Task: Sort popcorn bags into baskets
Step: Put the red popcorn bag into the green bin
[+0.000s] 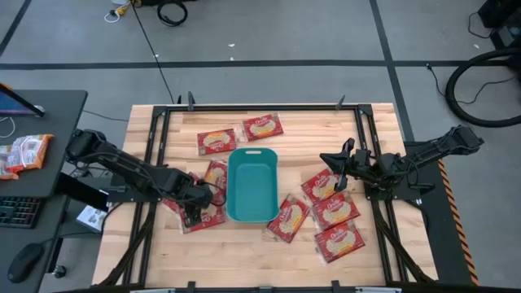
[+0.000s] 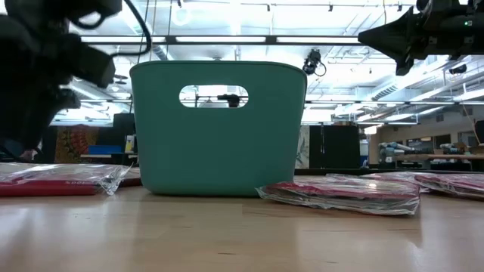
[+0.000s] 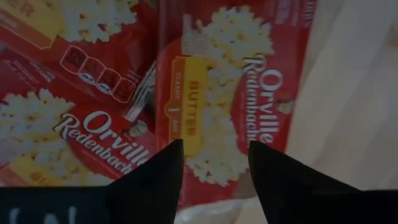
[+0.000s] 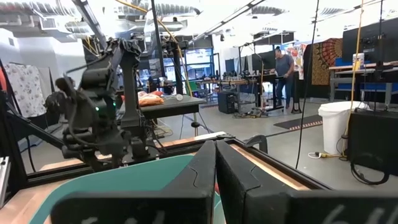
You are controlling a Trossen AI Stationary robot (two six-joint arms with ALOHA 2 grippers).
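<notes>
A: Red popcorn bags (image 1: pixel 216 141) scattered on the wooden table (image 1: pixel 383 244); a cluster at left-centre of the overhead frame, under the left gripper (image 1: pixel 192 213). Fingers apart, over a bag (image 3: pixel 224 93), nothing gripped.

B: Middle?

A: Teal basket (image 1: pixel 251 185), centre frame, no bags visible inside.

B: Right?

A: More bags (image 1: pixel 338 240) lower right. Right gripper (image 1: pixel 339 167) raised at right-centre, fingers together, empty.

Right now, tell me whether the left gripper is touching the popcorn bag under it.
Cannot tell. The left wrist view shows the left gripper open over a popcorn bag, but neither contact nor gap shows plainly.
</notes>
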